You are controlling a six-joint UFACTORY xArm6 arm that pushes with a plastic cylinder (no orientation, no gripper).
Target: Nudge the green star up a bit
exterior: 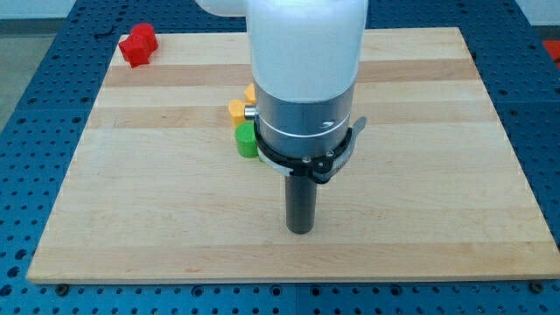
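A green block [245, 140] sits near the board's middle, partly hidden behind the arm, so its shape cannot be made out. A yellow block [239, 108] lies just above it, also partly hidden. My tip [300, 230] rests on the board below and to the right of the green block, well apart from it.
A red block [137, 45] lies at the board's top left corner. The wooden board [131, 201] sits on a blue perforated table [35, 61]. The arm's white and grey body [304, 79] hides the board's upper middle.
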